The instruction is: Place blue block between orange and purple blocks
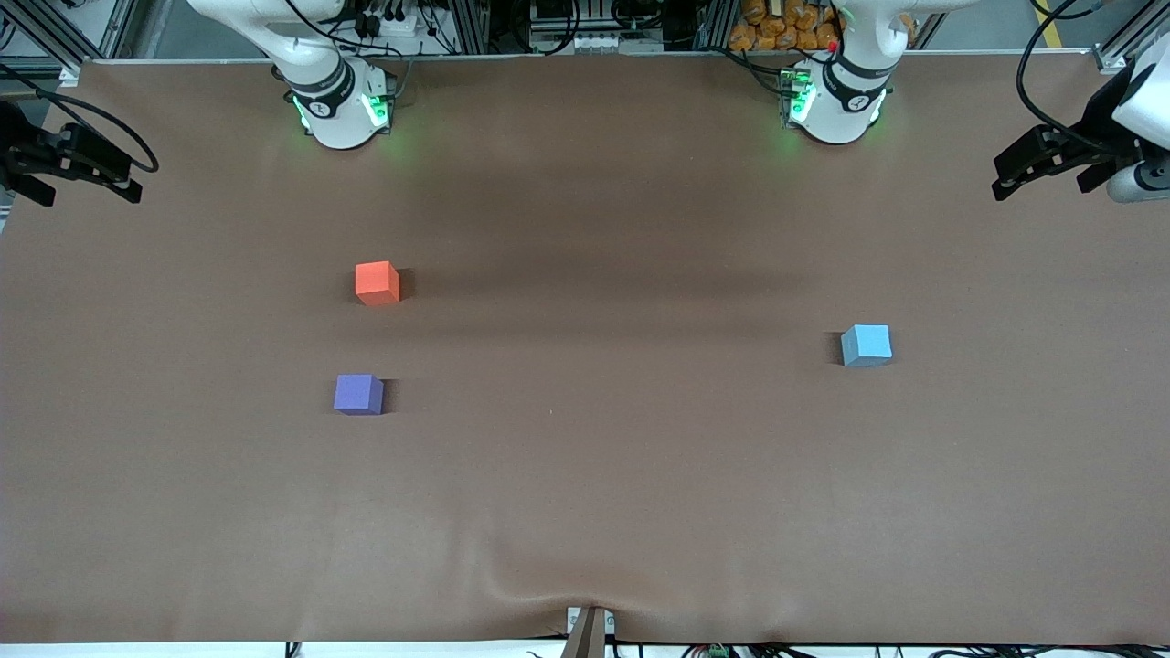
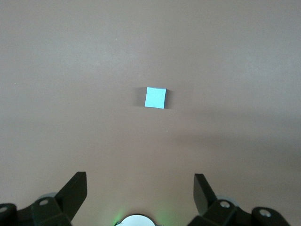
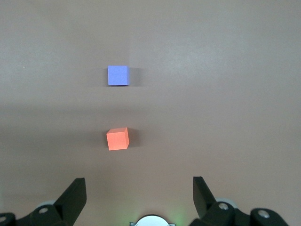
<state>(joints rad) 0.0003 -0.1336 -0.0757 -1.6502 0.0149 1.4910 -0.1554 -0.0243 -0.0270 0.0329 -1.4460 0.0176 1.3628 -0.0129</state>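
The blue block (image 1: 866,345) (image 2: 155,97) is a small matte cube with crisp edges, sitting alone on the brown table (image 1: 585,475) toward the left arm's end, well apart from the other two. The orange block (image 1: 377,282) (image 3: 117,139) and the purple block (image 1: 357,394) (image 3: 117,75) are the same shape and finish; they sit toward the right arm's end, purple nearer the front camera, with bare table between them. The table cover is smooth and dull, with a soft wrinkle at the middle of the near edge. No writing can be read.

The left gripper (image 1: 1042,169) (image 2: 140,190) hangs at the left arm's end edge, fingers spread, empty. The right gripper (image 1: 87,169) (image 3: 139,190) hangs at the right arm's end edge, fingers likewise spread and empty, partly cut off in the front view.
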